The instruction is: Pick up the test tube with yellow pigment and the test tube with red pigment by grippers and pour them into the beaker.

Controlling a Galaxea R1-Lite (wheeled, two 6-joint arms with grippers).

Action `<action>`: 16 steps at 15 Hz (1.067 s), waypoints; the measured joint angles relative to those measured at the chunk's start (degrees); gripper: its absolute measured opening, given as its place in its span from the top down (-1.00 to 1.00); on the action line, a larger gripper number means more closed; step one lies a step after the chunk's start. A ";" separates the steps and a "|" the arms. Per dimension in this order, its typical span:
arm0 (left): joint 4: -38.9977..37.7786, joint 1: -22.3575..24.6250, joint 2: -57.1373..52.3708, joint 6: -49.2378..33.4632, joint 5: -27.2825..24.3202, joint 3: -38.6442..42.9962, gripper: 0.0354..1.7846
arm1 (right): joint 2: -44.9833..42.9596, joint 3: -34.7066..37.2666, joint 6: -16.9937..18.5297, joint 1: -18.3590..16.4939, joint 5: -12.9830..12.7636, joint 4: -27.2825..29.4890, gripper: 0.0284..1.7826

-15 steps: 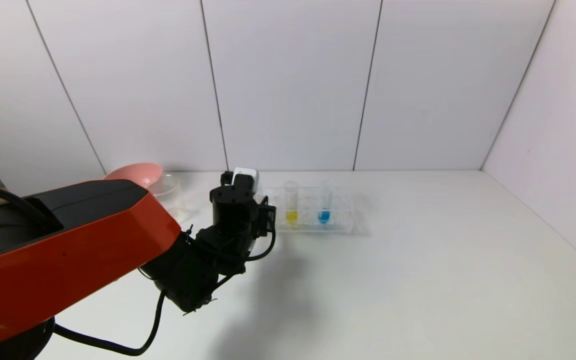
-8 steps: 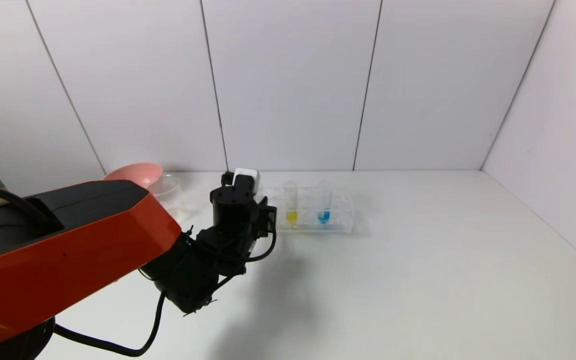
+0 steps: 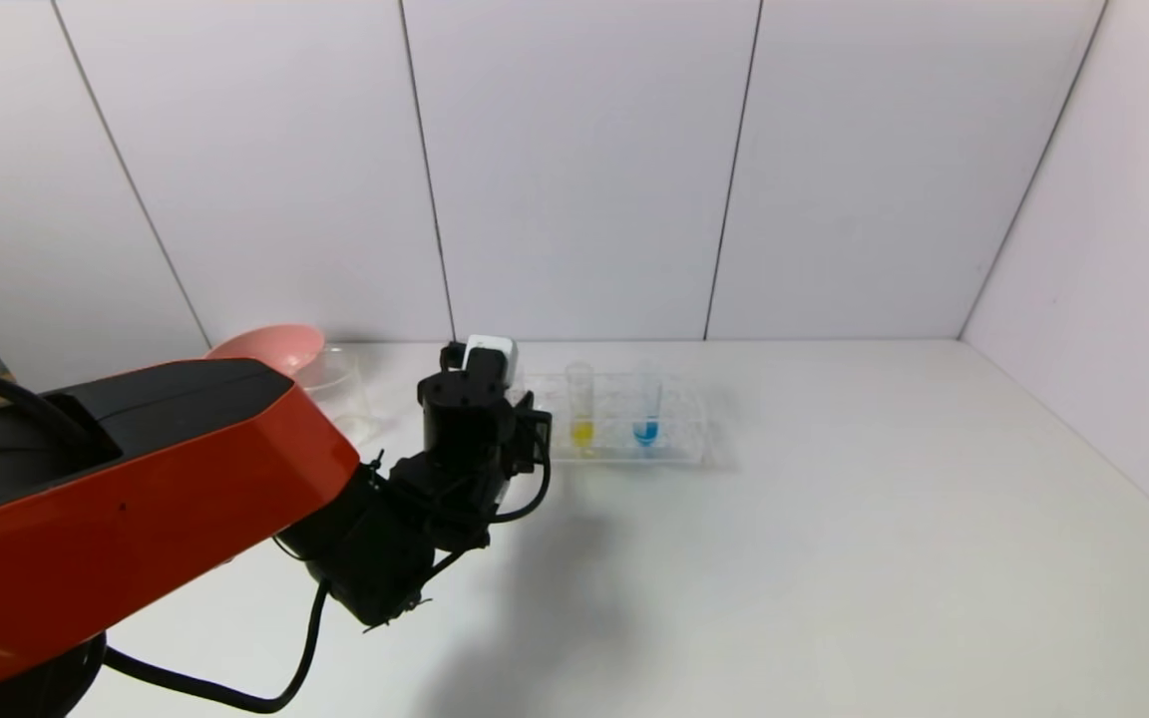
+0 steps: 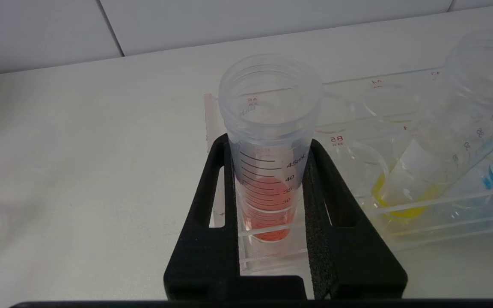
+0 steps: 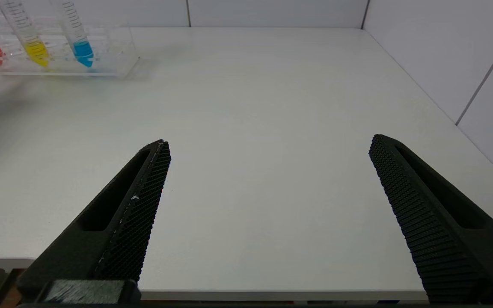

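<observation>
Starting nearest the head camera: the big orange-and-black left arm [image 3: 126, 499] fills the lower left of the frame, reaching up toward the middle. Its left gripper [image 4: 268, 149] has both black fingers [image 4: 212, 205] pressed against the sides of the test tube with red pigment [image 4: 268, 141], which sits upright in the end slot of the clear rack [image 3: 679, 429], red liquid at its bottom. So it's pinching that tube just under the threaded rim.

The right gripper [image 5: 268, 145] only shows in its own wrist cam, fingers spread wide over bare white table [image 5: 263, 128], well apart from the rack in that frame's upper left.

Just past the left gripper, centre of the head view, the test tube with yellow pigment [image 3: 580, 404] stands in the rack, with the blue tube [image 3: 646, 407] beside it. Further left, toward the back wall, the beaker [image 3: 340, 384] sits touching or just in front of the pink bowl [image 3: 270, 347], can't tell which.
</observation>
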 joint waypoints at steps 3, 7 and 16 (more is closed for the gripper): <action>-0.13 -0.05 -0.43 0.01 0.00 0.16 0.53 | 0.00 0.00 0.00 0.00 0.00 0.00 -0.91; -1.18 -0.21 -1.55 0.12 0.02 0.68 0.53 | 0.00 0.00 -0.02 0.00 0.00 0.00 -0.91; -1.45 -0.40 -4.97 0.67 0.00 2.01 0.53 | 0.00 0.00 -0.02 0.00 0.02 -0.02 -0.91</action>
